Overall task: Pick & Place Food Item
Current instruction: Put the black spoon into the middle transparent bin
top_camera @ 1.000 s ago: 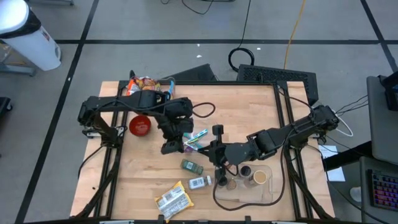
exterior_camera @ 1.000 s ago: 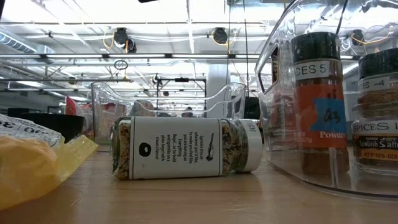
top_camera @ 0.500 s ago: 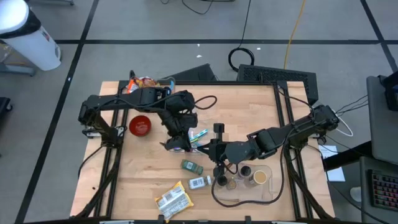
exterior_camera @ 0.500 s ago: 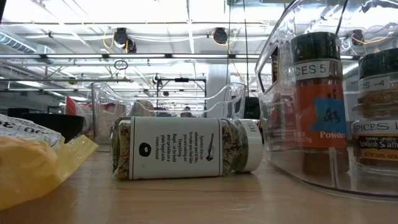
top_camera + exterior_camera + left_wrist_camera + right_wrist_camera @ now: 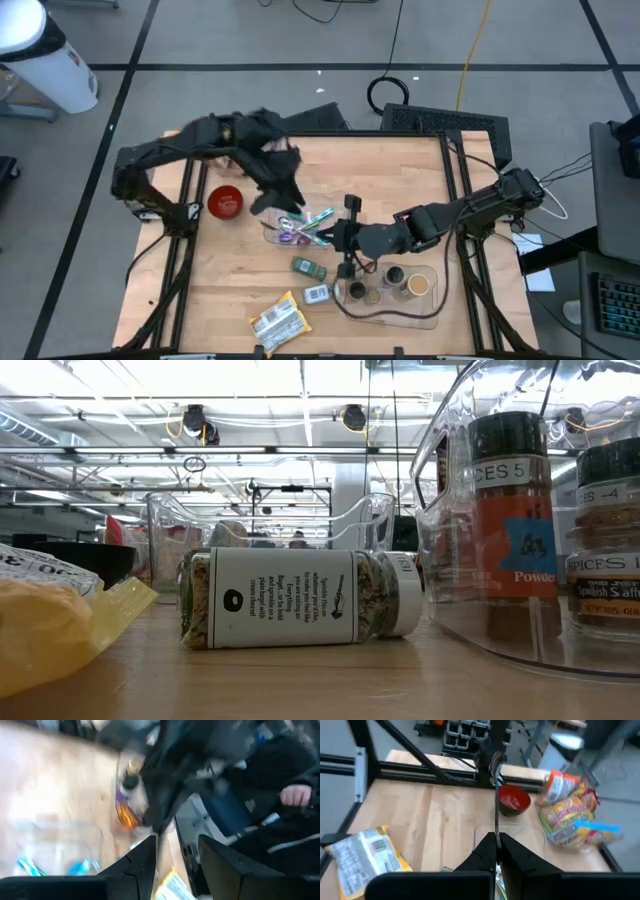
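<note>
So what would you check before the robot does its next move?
1. Left tool empty: ok, the fingers stand apart with nothing between them.
2. Left tool clear of the bin: ok, it is well above the bin.
3. Right tool out of the way: no, shut on a long thin utensil, over the bin's right end.
4. Jars reachable: ok, the green jar and white jar lie on their sides on the open table.
5. Room in the tray: ok, bare floor shows beside the jars standing in it.
</note>
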You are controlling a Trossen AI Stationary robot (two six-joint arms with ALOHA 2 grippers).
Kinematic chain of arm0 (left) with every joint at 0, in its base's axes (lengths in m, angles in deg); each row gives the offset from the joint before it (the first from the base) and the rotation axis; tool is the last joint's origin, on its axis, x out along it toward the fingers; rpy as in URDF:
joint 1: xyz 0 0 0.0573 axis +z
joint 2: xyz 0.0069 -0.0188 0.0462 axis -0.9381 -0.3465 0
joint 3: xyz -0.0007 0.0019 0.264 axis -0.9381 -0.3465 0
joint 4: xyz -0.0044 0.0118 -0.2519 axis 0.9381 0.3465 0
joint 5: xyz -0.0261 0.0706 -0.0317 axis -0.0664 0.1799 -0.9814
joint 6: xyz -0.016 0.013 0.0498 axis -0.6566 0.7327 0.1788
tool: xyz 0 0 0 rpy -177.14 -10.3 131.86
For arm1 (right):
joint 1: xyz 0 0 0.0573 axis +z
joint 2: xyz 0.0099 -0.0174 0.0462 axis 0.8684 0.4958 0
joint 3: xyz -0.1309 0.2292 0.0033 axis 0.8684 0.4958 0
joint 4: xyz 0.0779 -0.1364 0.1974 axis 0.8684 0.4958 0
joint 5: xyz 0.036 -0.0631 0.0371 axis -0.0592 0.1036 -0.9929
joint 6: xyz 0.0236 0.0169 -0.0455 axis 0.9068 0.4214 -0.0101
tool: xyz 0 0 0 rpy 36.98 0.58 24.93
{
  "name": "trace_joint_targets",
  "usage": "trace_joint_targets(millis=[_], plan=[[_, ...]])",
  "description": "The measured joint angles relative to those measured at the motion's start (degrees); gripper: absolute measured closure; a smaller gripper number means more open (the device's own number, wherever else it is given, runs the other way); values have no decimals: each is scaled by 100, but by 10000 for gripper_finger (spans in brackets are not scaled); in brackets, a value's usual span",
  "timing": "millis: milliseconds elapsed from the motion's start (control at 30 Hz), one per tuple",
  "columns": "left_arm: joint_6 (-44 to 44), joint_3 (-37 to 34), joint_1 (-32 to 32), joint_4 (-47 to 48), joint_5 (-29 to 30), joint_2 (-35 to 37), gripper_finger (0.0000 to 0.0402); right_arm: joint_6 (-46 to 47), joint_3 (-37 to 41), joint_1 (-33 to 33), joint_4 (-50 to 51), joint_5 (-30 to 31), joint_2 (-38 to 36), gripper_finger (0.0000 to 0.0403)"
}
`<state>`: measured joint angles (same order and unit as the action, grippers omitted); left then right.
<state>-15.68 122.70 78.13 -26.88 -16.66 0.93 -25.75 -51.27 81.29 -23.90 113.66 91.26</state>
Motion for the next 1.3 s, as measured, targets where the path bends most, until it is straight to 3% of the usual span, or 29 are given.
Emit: trace_joint_targets(millis=[133, 267, 633, 933, 1300], plan=[[126, 0, 106, -488, 89, 526, 249, 440, 247, -139, -95, -33, 4, 403], [199, 2, 118, -921, 158, 1044, 249, 791, 553, -389, -508, -476, 2, 403], [697, 0, 83, -536, 199, 1961, 249, 1444, 1307, -1252, -1087, -1347, 0, 403], [1599, -7, 83, 326, 202, 2084, 249, 2237, 2016, -1611, -2013, -1686, 213, 403], [1853, -1036, 83, -196, -554, 2080, 249, 2999, 2026, -1699, -1865, -1903, 1034, 403]])
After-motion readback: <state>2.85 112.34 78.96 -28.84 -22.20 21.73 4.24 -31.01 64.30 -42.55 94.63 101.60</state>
